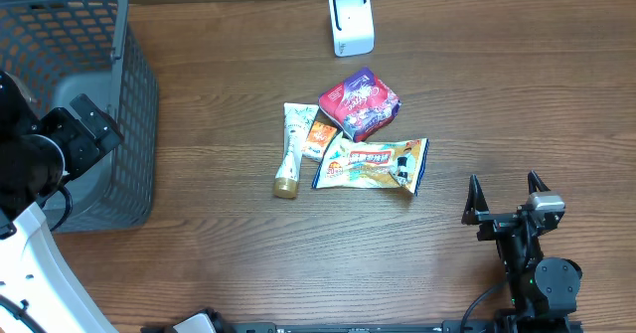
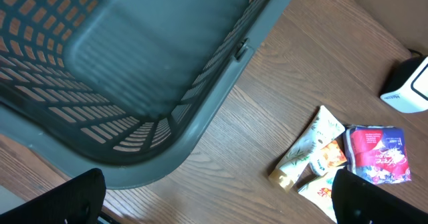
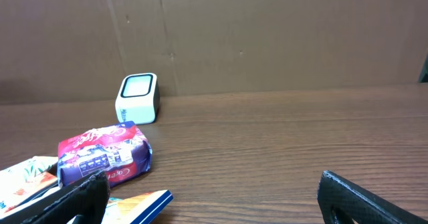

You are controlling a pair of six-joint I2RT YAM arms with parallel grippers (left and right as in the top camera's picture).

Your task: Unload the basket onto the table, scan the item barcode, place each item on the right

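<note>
Left gripper (image 2: 214, 194) and right gripper (image 1: 504, 186) gaped wide, empty; the left wrist view's edge cut off the scanner (image 2: 409, 87).

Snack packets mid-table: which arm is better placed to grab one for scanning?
Likely right: the right gripper stands open near the snack packet, facing the scanner; the left gripper is by the basket, farther away.

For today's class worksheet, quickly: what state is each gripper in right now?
Left gripper: open, holding nothing.
Right gripper: open, holding nothing.
</note>
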